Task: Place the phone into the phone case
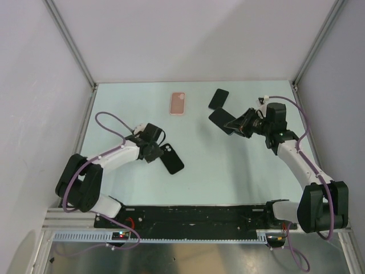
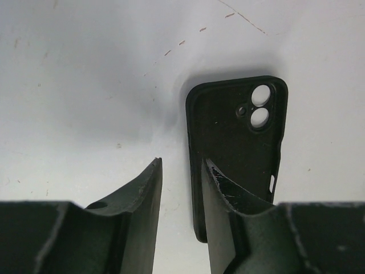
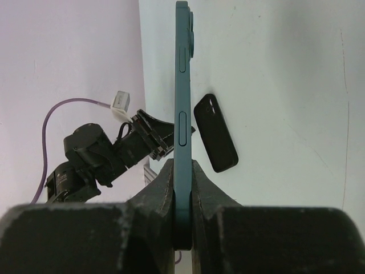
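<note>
The black phone case (image 1: 171,159) lies open side up on the table, its camera holes at the far end (image 2: 236,137). My left gripper (image 1: 159,149) (image 2: 182,162) is open and straddles the case's left long wall, with one finger (image 2: 219,188) inside the case and the other outside it. A gap shows between the outer finger and the wall. The dark teal phone (image 1: 222,119) (image 3: 182,85) is held edge-on above the table at the right, with my right gripper (image 1: 239,123) (image 3: 182,165) shut on its lower end. The right wrist view also shows the case (image 3: 215,135) beyond the phone.
A pink case (image 1: 178,103) lies at the back centre. A second flat black item (image 1: 218,99) lies near it, behind the held phone. White walls with metal posts close in the table on three sides. My left arm (image 3: 102,151) shows in the right wrist view.
</note>
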Tool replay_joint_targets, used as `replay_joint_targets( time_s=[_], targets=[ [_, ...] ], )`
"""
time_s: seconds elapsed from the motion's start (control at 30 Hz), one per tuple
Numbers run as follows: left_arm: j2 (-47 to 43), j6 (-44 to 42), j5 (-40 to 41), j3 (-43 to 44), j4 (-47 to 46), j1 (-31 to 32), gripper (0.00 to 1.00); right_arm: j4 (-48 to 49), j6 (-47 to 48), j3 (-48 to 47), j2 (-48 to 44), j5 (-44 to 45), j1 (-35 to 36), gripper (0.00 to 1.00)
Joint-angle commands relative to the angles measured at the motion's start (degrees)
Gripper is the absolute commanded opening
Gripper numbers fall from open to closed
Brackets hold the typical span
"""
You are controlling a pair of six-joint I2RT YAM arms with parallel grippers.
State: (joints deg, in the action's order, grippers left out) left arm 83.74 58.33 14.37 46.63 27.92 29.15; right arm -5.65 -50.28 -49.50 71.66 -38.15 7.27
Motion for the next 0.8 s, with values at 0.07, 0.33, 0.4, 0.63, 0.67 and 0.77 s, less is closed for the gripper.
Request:
replay_joint_targets(
  time_s=[0.07, 0.33, 0.4, 0.63, 0.67, 0.77],
  targets=[
    [4.33, 2.82, 0.26, 3.72, -0.89, 0.3, 0.34, 2.32, 0.71, -0.07, -2.64, -0.07, 0.67, 0.0],
    [8.28, 5.93, 0.7, 5.74, -1.52, 0.29, 0.25, 1.56, 1.03, -0.06, -2.91, 0.09, 0.98, 0.0],
    [8.34, 7.42, 0.67, 5.51, -1.48, 0.29, 0.13, 1.33, 1.19, -0.07, -2.95, 0.09, 1.06, 0.0],
    [7.34, 26.92, -0.73, 0.94, -2.77, 0.28, 0.0, 2.55, 2.28, -0.07, -2.08, -1.64, 1.16, 0.0],
    [7.81, 29.48, -1.44, 0.93, -3.0, 0.33, 0.0, 2.52, 2.81, -0.16, -1.54, -2.05, 1.12, 0.0],
    [9.79, 36.32, -2.84, 3.04, -3.55, 1.35, 0.0, 1.6, 4.37, -0.46, 0.08, -2.57, 1.33, 0.0]
  ],
)
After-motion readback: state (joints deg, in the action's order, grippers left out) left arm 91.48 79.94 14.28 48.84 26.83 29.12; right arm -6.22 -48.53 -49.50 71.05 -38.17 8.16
